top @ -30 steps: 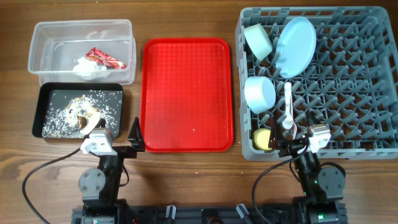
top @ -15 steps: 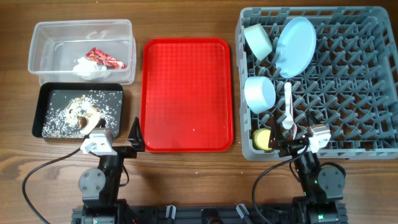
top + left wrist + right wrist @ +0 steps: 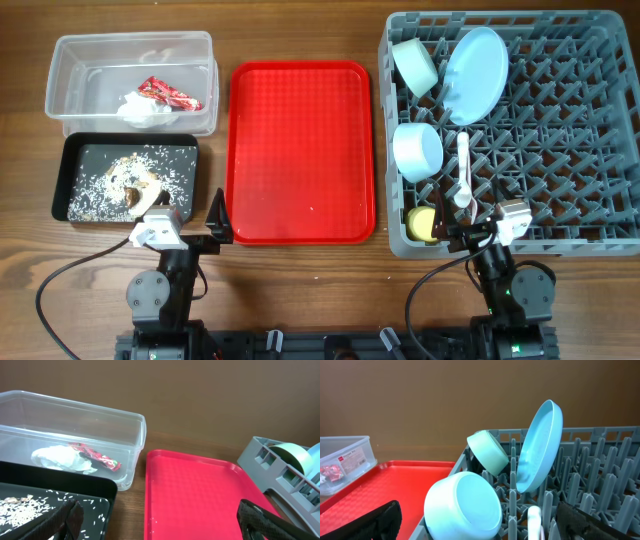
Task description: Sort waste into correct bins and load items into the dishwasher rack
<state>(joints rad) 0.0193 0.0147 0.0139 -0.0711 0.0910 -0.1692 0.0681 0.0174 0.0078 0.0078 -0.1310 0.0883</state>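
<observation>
Seemingly the sorting is all but done. Nearest, the left gripper (image 3: 159,510) and right gripper (image 3: 477,510) sit back by their bases, each with fingers spread wide and holding nothing. Just beyond, the crumbs (image 3: 130,175) lie in the black tray (image 3: 60,180), and the yellow cup (image 3: 422,222), spoon (image 3: 463,170) and blue bowl (image 3: 417,150) sit in the rack (image 3: 580,150). Farther back, the wrapper (image 3: 170,94) and napkin (image 3: 143,112) lie in the clear tub (image 3: 70,60), while the plate (image 3: 475,75) and green bowl (image 3: 415,65) lean among the pegs. I see no fork, so the next move probably calls for finding it.
</observation>
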